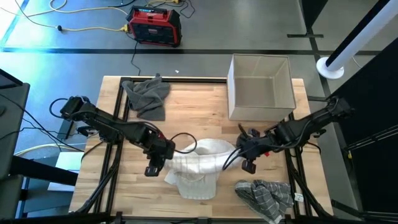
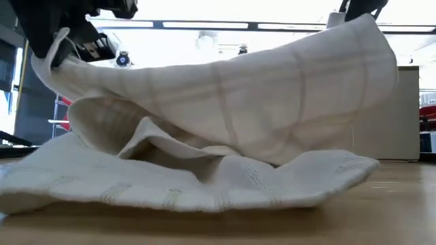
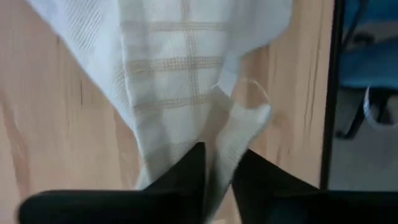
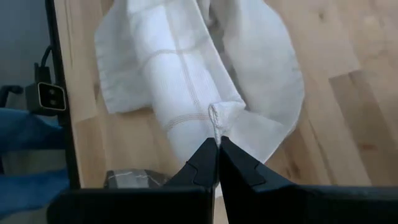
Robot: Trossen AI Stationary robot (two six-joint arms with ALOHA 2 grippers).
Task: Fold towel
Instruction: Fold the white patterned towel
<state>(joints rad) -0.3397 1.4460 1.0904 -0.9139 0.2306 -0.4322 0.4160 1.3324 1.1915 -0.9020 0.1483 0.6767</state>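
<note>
Both sets of jaws are clamped on the white towel (image 1: 198, 167): the left gripper (image 1: 163, 156) pinches its left edge, the right gripper (image 1: 239, 151) its right corner, lifting it above the bench (image 1: 193, 118). A grey cloth (image 1: 147, 95) lies far left, a box (image 1: 261, 86) far right.

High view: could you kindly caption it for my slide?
Both claws, left and right, pinch a white towel lifted above the wooden table.

i count three cloths on my table: one white towel (image 1: 198, 167), one grey cloth (image 1: 148, 95) far left, one checked cloth (image 1: 267, 196) near right. one cardboard box (image 1: 260, 87), two arms, one red case (image 1: 155, 25) on the floor.
</note>
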